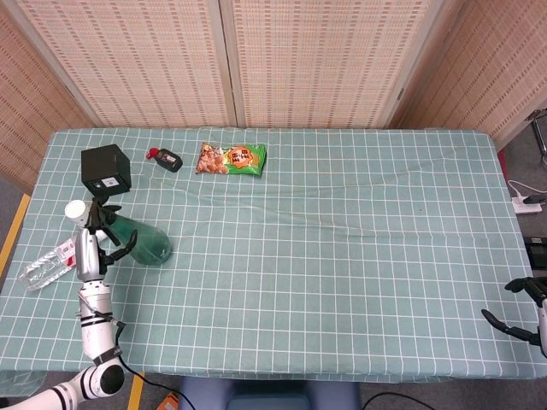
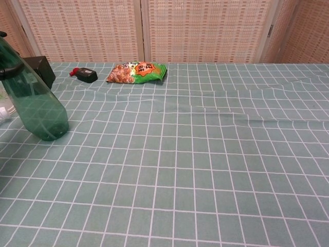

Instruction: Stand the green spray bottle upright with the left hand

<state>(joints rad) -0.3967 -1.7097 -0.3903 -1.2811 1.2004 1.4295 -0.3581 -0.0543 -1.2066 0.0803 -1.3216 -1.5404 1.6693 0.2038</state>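
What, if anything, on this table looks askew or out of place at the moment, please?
The green spray bottle stands upright, its base on the cloth, with the left hand around its upper part. A clear plastic bottle lies on its side at the table's left edge. The tablecloth shows wrinkles mid-table.

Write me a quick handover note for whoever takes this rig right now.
Left hand: fingers around the green spray bottle near the table's left edge.
Right hand: off the table's right edge, holding nothing, fingers apart.
Bottle: base on the tablecloth, body upright, in front of the black box.
Done: bottle raised onto its base.
Left: let go, check that it stands, then pull the left hand clear.
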